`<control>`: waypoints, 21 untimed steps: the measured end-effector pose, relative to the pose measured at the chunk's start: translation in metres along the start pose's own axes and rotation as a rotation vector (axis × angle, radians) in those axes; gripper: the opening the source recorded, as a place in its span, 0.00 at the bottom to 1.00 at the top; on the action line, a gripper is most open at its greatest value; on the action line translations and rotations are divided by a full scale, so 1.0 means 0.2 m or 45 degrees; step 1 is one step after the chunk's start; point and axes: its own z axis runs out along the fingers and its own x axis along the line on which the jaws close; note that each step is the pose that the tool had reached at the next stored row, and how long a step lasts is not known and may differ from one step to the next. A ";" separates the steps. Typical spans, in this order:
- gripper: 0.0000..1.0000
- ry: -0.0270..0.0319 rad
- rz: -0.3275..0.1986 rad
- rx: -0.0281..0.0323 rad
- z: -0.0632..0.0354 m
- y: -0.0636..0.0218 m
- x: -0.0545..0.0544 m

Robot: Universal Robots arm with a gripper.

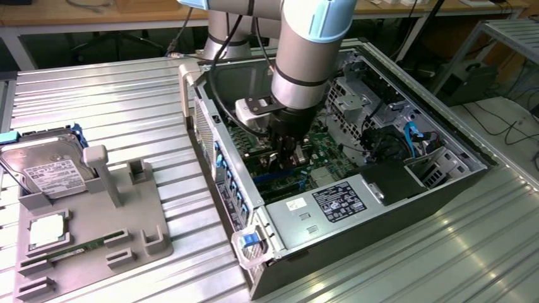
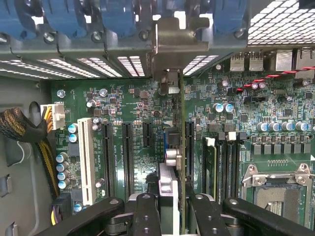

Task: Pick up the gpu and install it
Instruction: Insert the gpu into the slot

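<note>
I am holding the thin green circuit-board gpu edge-on in my hand, fingers clamped partway, over the green motherboard; slight misalignment risks jamming the slot.

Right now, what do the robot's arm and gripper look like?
The arm is a thick silver-grey tube with light blue joint caps and a black band near the wrist. A black cable runs alongside it. A small white-grey box sits on the wrist. The gripper is black, with black linkage fingers.
</note>
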 end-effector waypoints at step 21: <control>0.29 0.0004 0.000 -0.0153 0.002 -0.015 0.01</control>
